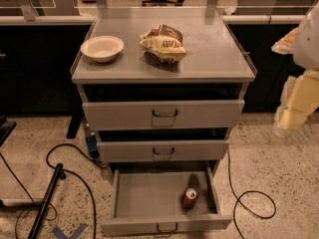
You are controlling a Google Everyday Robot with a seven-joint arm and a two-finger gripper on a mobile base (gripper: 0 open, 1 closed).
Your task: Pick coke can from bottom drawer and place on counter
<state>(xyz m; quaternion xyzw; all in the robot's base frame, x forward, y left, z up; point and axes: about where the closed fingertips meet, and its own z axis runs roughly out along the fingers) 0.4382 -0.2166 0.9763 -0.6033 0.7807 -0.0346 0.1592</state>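
Observation:
The coke can (190,198) is a small red can standing on the floor of the bottom drawer (149,195), toward its right side. That drawer is pulled out wide at the foot of the grey cabinet. The counter (209,54) is the cabinet's flat grey top. My gripper (285,126) hangs at the right edge of the view, beside the cabinet and higher than the counter. It is well above and to the right of the can and touches nothing.
A white bowl (102,48) and a yellow-and-brown snack bag (162,44) lie on the counter. The top drawer (164,114) and middle drawer (163,151) stand slightly out. Black cables (70,168) and a dark pole (47,200) lie on the floor at left, another cable (254,208) at right.

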